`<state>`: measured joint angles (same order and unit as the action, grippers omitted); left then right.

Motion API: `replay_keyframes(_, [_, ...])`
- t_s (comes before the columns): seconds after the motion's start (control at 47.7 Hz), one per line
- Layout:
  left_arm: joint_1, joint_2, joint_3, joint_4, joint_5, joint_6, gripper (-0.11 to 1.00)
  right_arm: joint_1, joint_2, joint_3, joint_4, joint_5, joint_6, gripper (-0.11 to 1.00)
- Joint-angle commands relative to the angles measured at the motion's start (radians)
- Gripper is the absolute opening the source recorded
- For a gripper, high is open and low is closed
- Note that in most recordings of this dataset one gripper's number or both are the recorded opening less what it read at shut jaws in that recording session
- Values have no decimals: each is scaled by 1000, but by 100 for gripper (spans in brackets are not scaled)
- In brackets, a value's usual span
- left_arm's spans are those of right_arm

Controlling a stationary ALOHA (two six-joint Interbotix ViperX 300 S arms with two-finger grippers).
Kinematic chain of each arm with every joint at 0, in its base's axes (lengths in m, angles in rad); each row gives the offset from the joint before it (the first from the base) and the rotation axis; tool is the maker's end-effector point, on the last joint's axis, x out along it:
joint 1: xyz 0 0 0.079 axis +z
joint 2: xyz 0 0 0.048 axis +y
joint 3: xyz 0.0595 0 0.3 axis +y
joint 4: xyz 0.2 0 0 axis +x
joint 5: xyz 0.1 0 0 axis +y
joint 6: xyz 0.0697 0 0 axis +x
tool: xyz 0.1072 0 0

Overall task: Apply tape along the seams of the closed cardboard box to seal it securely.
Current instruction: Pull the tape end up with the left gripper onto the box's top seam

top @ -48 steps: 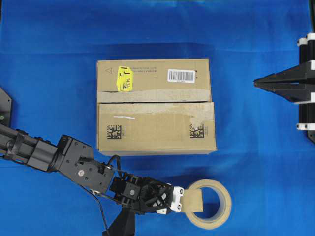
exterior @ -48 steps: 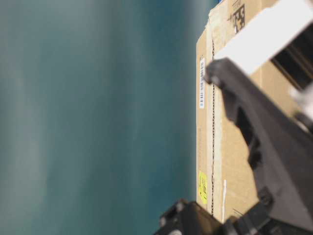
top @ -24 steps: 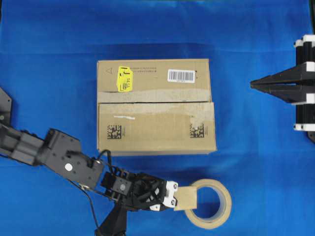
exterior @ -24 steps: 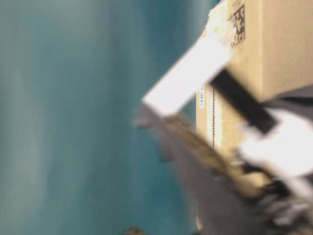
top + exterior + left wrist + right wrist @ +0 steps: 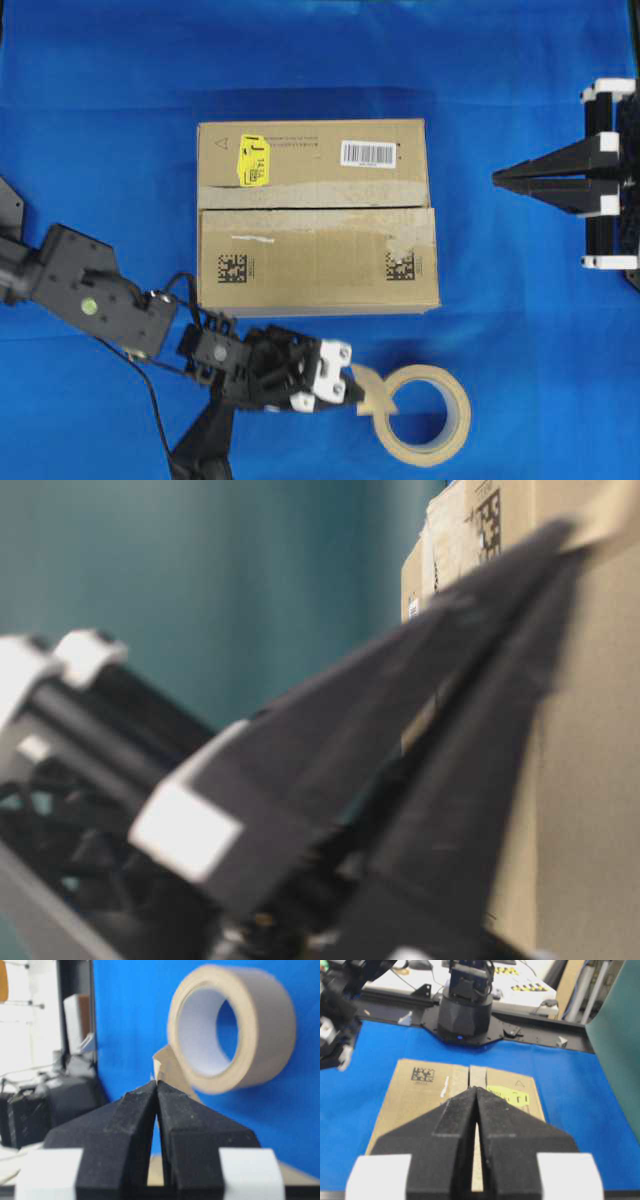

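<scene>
Pinching the tape (image 5: 372, 390) beside the roll (image 5: 425, 415), the left pincer (image 5: 352, 388) works in front of the box (image 5: 316, 215); the right pincer (image 5: 497, 179), pressed together, hangs apart over the blue counter (image 5: 100, 120).

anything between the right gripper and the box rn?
Nothing: in the overhead view only bare blue cloth lies between the shut right gripper and the cardboard box.
</scene>
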<state>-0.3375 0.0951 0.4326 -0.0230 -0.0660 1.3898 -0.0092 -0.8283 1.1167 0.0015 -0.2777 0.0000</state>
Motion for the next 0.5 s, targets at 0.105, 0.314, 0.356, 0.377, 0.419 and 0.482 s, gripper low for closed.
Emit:
replay_keyframes(0.105, [72,-120,41,3,-5,40,0,2,21,-17,2,-3,2,0])
replay_keyframes(0.314, [186,-186,92,3,-3,87,0,2,48,-17,2,-3,-6,0])
replay_keyframes(0.356, [204,-190,100,3,-3,92,0,2,52,-17,2,-3,-8,0])
replay_keyframes(0.377, [213,-192,103,3,-3,94,0,2,55,-17,0,-3,-8,0])
replay_keyframes(0.419, [232,-195,110,3,-2,95,0,2,58,-15,2,-3,-9,0])
replay_keyframes(0.482, [255,-202,118,3,11,100,0,2,63,-15,0,-3,-11,0])
